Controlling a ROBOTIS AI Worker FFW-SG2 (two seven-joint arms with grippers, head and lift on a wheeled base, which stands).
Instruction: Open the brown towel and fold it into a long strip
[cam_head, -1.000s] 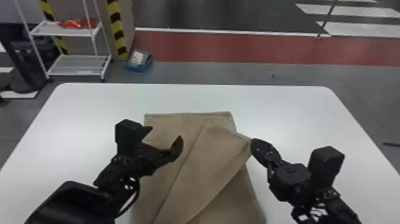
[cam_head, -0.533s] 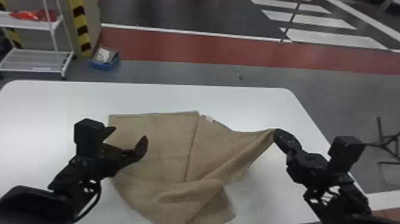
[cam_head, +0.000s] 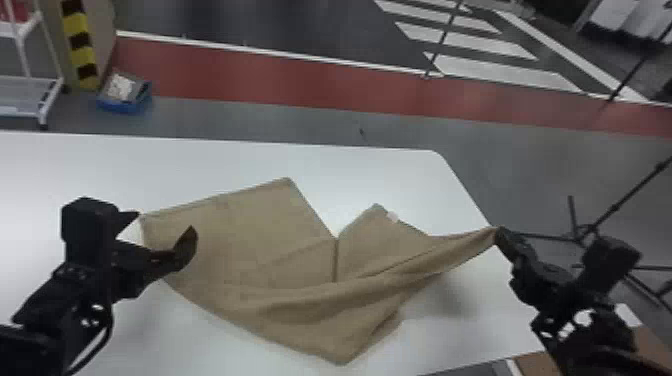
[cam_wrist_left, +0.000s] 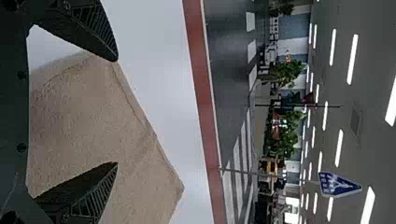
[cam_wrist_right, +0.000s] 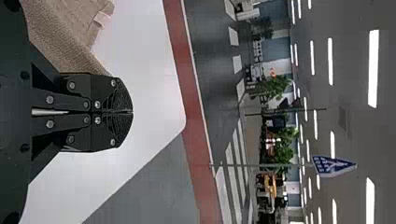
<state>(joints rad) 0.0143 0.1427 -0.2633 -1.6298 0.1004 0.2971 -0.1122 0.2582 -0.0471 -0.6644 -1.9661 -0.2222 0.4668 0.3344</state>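
The towel lies rumpled on the table, and the step in hand looks like opening it: the right pincer is closed on a drawn-out corner, while the left pincer gapes wide at the left edge, gripping nothing. Its long axis runs left to right, tapering to a point at the right. Next, probably, the left one should grip that edge so both can spread it flat.
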